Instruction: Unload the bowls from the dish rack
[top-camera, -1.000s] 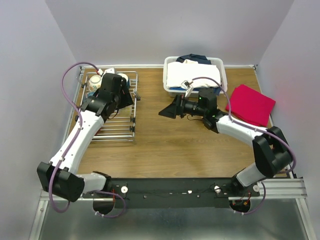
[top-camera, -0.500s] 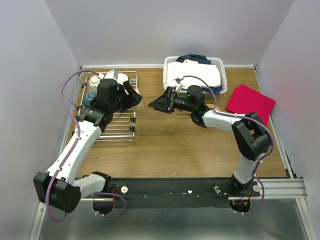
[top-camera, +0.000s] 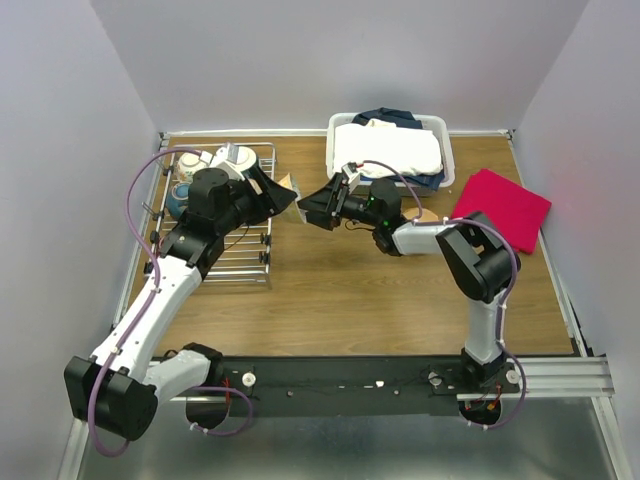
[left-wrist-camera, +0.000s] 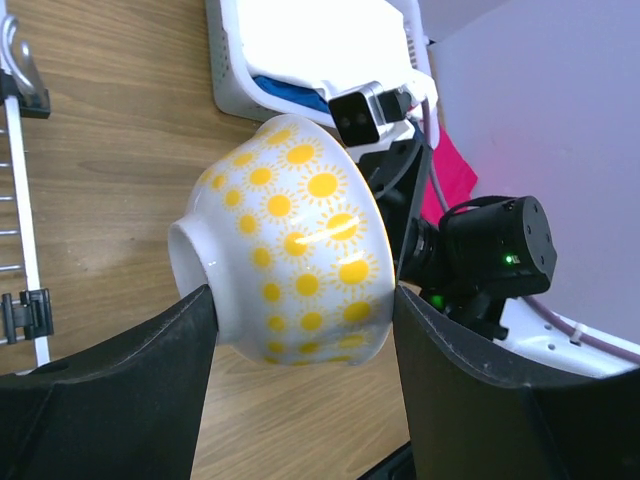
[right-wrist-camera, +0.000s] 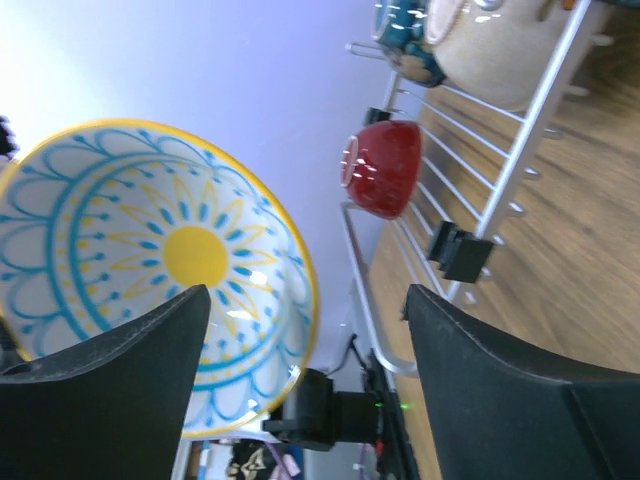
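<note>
My left gripper is shut on a white bowl with yellow suns and holds it tilted above the wood, just right of the dish rack. The bowl's foot meets one finger and its body the other. My right gripper is open and empty, facing the bowl's mouth from the right. In the right wrist view the bowl's blue and yellow inside fills the left, partly behind one finger. A red bowl, a teal bowl and a cream bowl sit in the rack.
A white laundry basket with folded clothes stands at the back, right of centre. A red cloth lies at the right. Grey walls close in the table on three sides. The right arm shows close behind the held bowl.
My left gripper has lifted the sun-patterned bowl out of the rack and carried it right. My right gripper has moved left toward it, and the two now nearly meet.
</note>
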